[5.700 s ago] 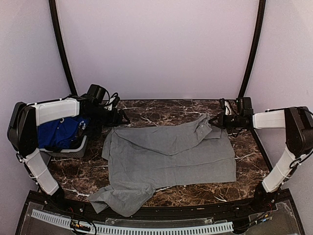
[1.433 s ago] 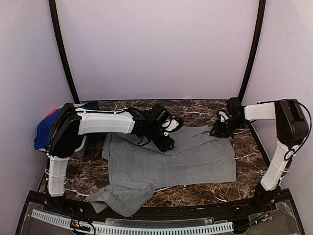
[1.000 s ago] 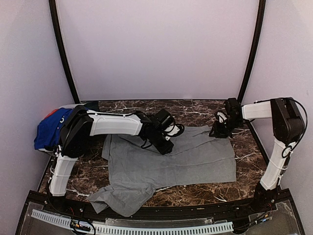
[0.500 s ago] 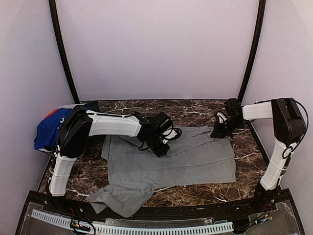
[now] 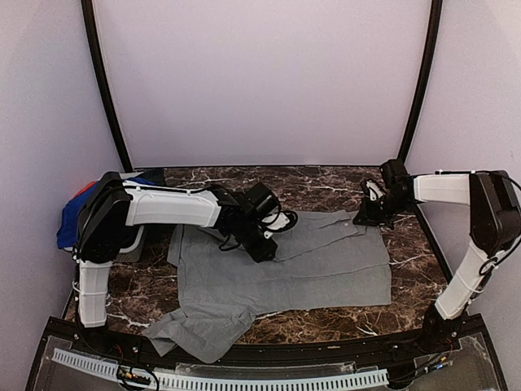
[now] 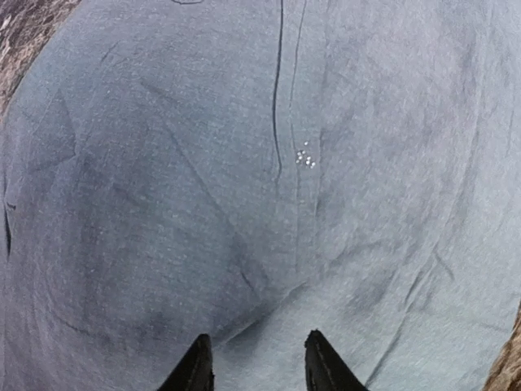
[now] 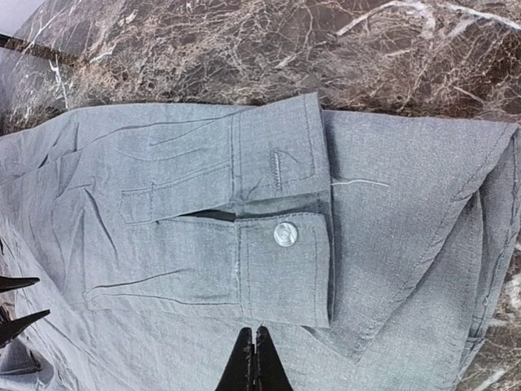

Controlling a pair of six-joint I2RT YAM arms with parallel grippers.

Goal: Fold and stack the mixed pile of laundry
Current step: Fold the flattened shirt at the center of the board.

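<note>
Left arm shifted leftward over one grey shirt (image 5: 326,261); left jaws part-open, right jaws closed.

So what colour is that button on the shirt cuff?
Shiny silvery-white button on a plain grey cuff; the right wrist view shows it best.

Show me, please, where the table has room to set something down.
The table is bare along its far edge behind the grey shirt, and at the near right beside it. The shirt covers the middle; a blue garment crowds the far left.

Grey shirt (image 5: 326,261) flat on marble table (image 5: 326,183)
</note>
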